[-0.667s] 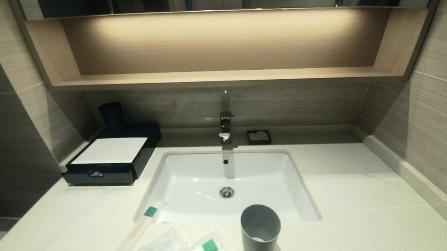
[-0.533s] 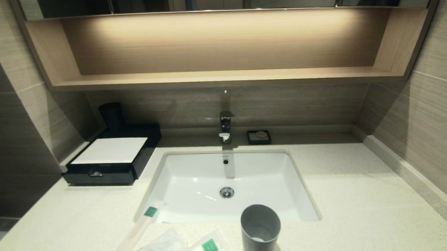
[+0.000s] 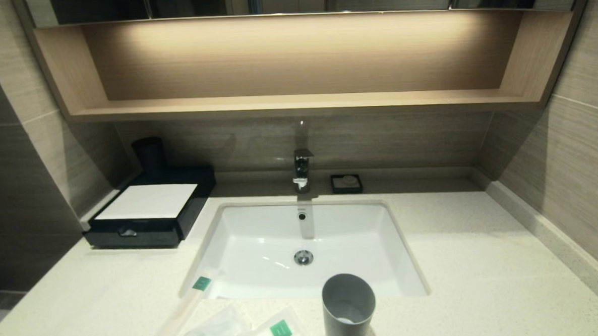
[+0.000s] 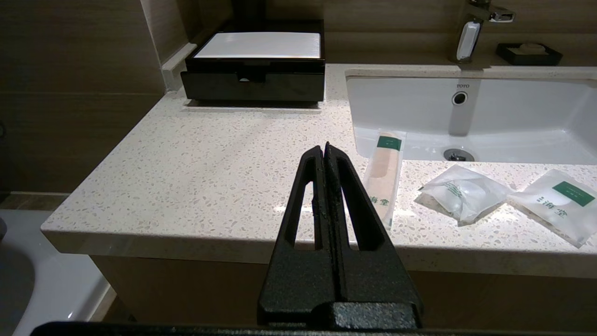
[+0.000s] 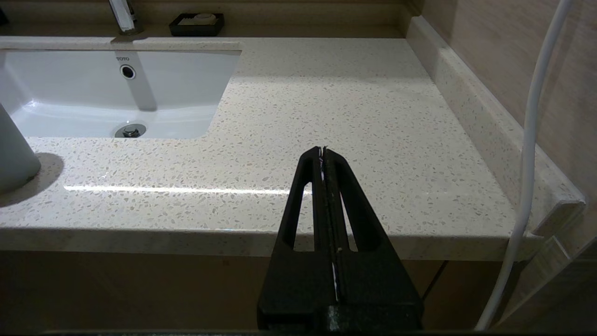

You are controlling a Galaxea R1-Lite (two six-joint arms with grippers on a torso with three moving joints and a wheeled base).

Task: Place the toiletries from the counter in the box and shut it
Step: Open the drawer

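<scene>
- The wrapped stick (image 3: 181, 309) is lying on the counter (image 3: 485, 281) at the basin's (image 3: 302, 248) near left corner, its green-labelled end poking over the rim; the plain sachet (image 3: 216, 330) and the green-square sachet (image 3: 276, 333) are lying just beside it along the basin's near edge
- The box (image 3: 152, 210) is sitting at the basin's far left, against the wall, its drawer looking pushed in
- Nothing is being handled yet: the task is standing at its very start, with all three toiletries out
- The left gripper (image 4: 325, 149) is hovering off the counter's front edge, near the stick, fingers pressed together and holding nothing; the right gripper (image 5: 322, 151) is waiting likewise on the basin's right side, pinched closed and empty
- The next move is probably calling for pulling the drawer open, or parting the left fingers for the stick
- The grey tumbler (image 3: 348, 307) is standing at the basin's near edge, right of the sachets, crowding any reach from that side; the tap (image 3: 302, 170) and soap dish (image 3: 346, 183) are sitting behind the basin, out of the way
</scene>
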